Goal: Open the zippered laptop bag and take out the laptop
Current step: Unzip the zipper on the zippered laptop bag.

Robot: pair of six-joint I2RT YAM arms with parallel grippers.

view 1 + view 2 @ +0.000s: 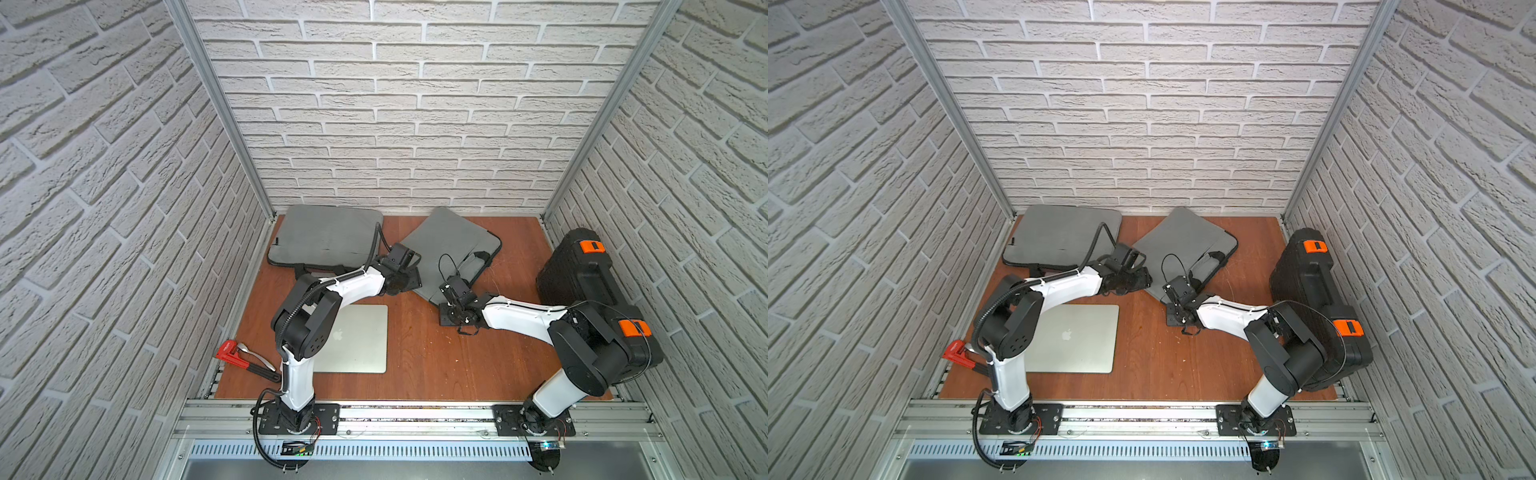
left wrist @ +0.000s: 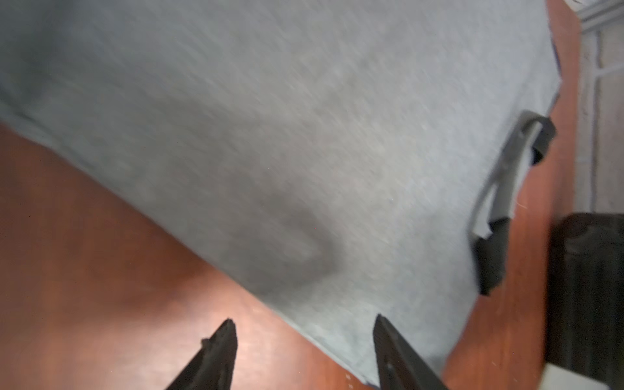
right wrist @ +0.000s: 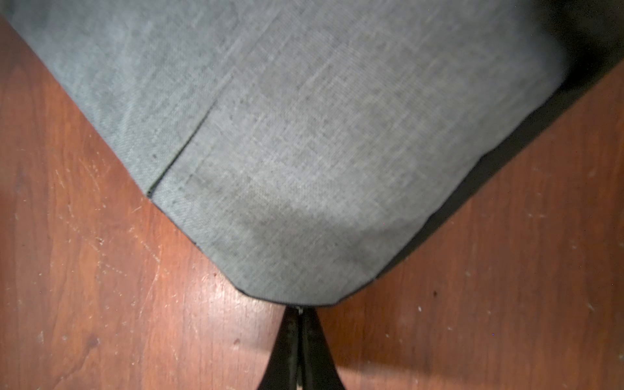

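A grey laptop bag [image 1: 451,245] lies tilted at the middle back of the table, and its fabric fills the left wrist view [image 2: 304,135]. My left gripper [image 2: 304,320] is open, with nothing between its fingers, and hovers over the bag's left edge [image 1: 409,277]. My right gripper [image 3: 300,314] is shut, its tips against the bag's near corner [image 3: 290,263]. Whether it pinches anything there I cannot tell. It shows in both top views [image 1: 446,301] [image 1: 1171,297]. A closed silver laptop [image 1: 357,340] lies flat on the table, partly under my left arm.
A second grey bag [image 1: 324,237] lies flat at the back left. A black case [image 1: 582,282] with orange latches stands along the right wall, behind my right arm. A red wrench [image 1: 228,350] and a spoon [image 1: 259,358] lie at the front left.
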